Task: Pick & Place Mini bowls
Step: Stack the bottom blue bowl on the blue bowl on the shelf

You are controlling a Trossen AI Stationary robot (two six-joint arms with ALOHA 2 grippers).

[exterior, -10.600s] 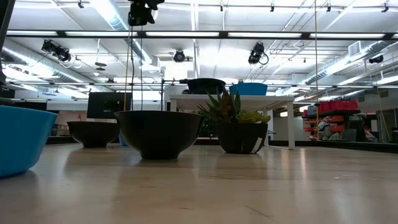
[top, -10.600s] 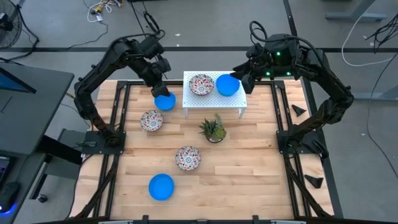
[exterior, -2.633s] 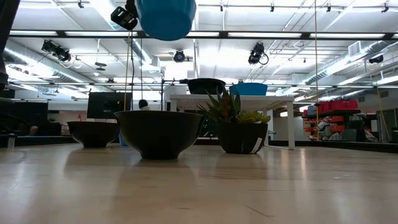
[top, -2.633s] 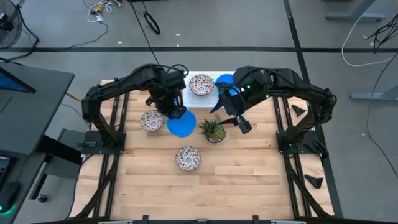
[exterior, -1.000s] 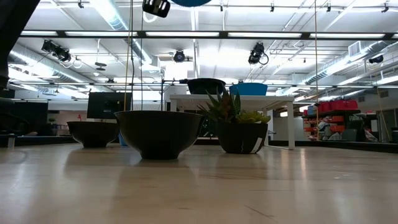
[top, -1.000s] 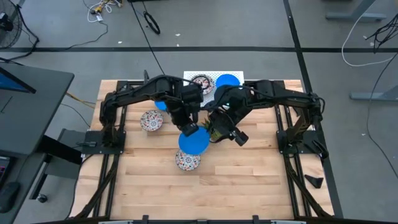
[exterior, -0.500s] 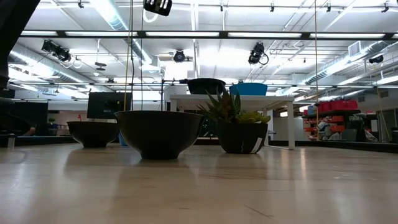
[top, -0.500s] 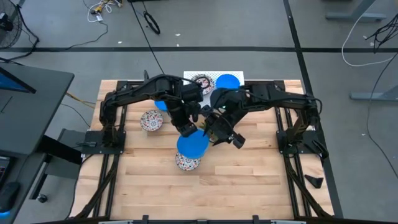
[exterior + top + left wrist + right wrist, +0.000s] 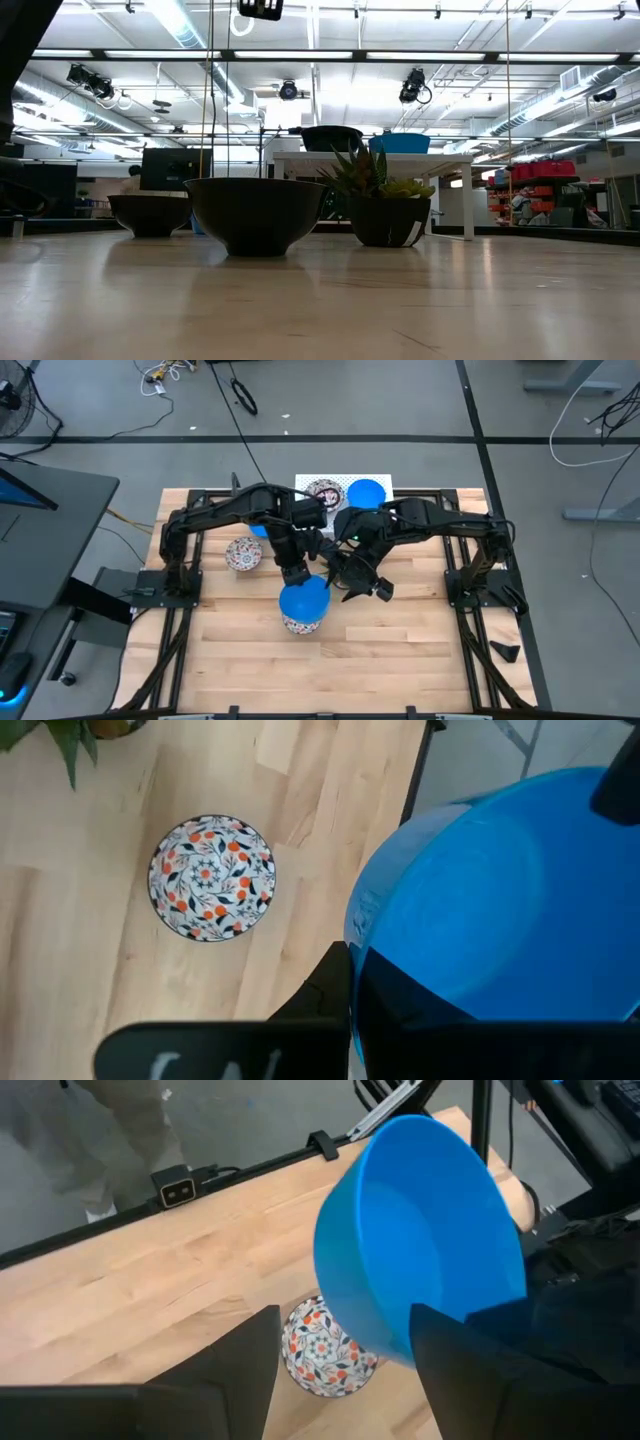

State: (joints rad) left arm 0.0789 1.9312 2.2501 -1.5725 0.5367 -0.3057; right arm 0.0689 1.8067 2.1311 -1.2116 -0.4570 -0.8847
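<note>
My left gripper (image 9: 298,578) is shut on a plain blue mini bowl (image 9: 305,601) high over the table's middle. The bowl hangs above a patterned mini bowl (image 9: 300,623) that rests on its base on the wood. My right gripper (image 9: 345,1365) is open and faces the blue bowl (image 9: 420,1245). Its fingers stand on either side of the bowl's lower rim, and no touch shows. Another patterned bowl (image 9: 243,553) sits at the left, and a blue one (image 9: 258,528) shows behind my left arm. My left gripper pinches the blue bowl's rim (image 9: 352,935), one finger outside the wall and, as it seems, one inside. The fingers slant down from the far side. The bowl is lifted clear and tilted, its opening turned up and toward my right gripper.
A white shelf (image 9: 300,484) at the back carries a patterned bowl (image 9: 322,490) and a blue bowl (image 9: 368,490). A small potted plant (image 9: 385,205) stands mid-table, under the arms in the high view. Bare wood lies toward the near edge.
My left gripper has rolled at the wrist, so the blue bowl has swung a little toward the near edge and tipped. My right gripper has rolled too and crept toward the bowl, staying open.
</note>
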